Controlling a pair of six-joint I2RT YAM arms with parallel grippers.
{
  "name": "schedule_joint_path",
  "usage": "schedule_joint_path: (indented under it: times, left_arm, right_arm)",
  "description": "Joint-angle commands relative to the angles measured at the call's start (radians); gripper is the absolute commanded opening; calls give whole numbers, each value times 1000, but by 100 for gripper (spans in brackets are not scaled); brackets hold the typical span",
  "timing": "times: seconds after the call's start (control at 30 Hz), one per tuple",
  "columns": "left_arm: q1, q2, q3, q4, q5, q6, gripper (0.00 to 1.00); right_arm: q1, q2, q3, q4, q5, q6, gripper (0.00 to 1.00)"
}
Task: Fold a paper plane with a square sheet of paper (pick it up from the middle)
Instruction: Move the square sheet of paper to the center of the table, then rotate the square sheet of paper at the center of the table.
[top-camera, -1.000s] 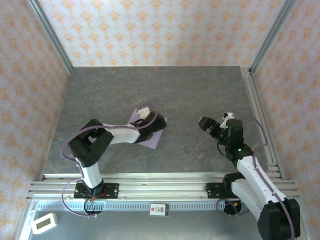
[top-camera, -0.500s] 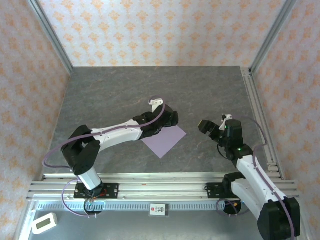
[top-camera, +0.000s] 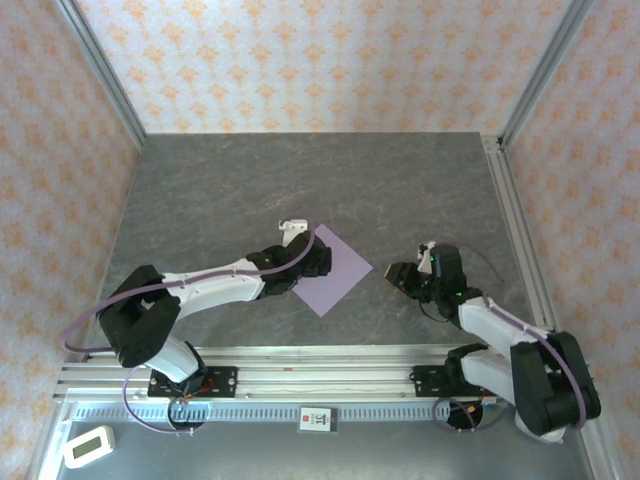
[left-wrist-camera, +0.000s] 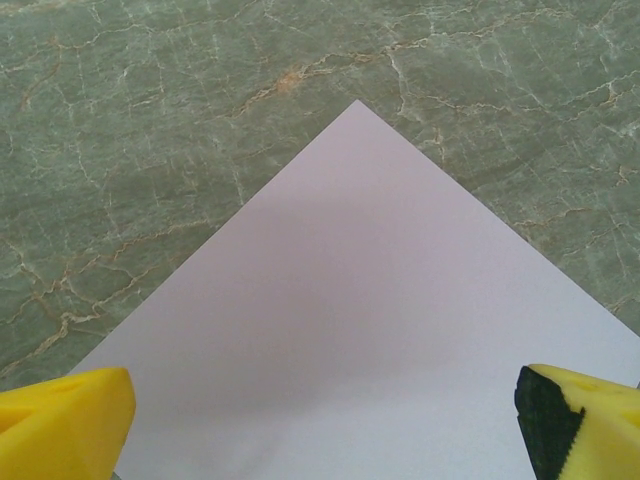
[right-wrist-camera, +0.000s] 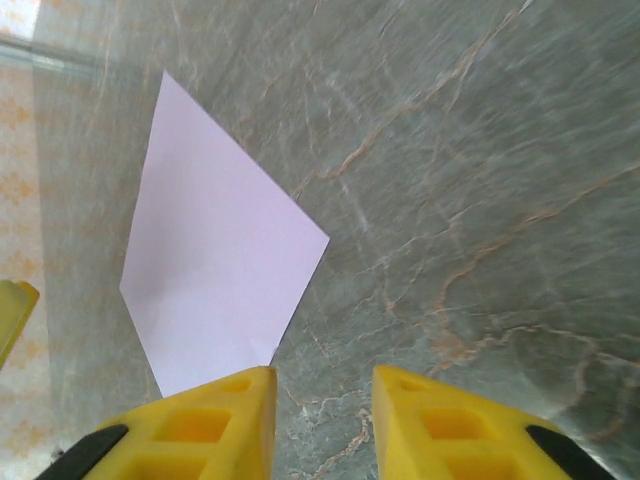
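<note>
Sheet status: the square sheet of paper (top-camera: 338, 272) lies flat and unfolded on the grey marbled counter (top-camera: 230, 190). It sits about mid-counter between your two arms, turned so that it reads as a diamond with one corner pointing toward your right arm. Its lilac surface is plain.

Your left tool (top-camera: 308, 262) sits over the sheet's left portion and covers that part from above. In the left wrist view its yellow fingers (left-wrist-camera: 62, 425) stand wide apart, one at each lower corner of the frame. The paper spans the gap between them, and a corner of the sheet points away from the camera. The fingertips are held above the paper, not touching it, and the tool grips nothing.

Your right tool (top-camera: 400, 274) is low over the counter, just beside the sheet's right corner and apart from it. In the right wrist view its jaws stand narrow, with bare counter showing in the slim gap and nothing held.

A small white device (top-camera: 88, 446) rests beyond the aluminium rail (top-camera: 330, 360) at the near left
</note>
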Motion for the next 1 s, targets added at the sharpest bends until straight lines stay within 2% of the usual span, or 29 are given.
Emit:
schedule_joint_path:
  times: [0.0,0.33,0.63,0.97]
  left_arm:
    - [7,-28,-24,39,-12,-30,100]
    - [7,-54,-48,56,-9,-29,100]
    - [7,-37,-39,54,0,-20,100]
    - [7,-61,-71,76,14,-14,100]
  right_arm:
    - [45,65,26,124,-2,35,26]
    - [110,249,69,223,49,72,19]
    - [112,373,115,256,63,69,17]
    - [112,521,248,236,64,48,16]
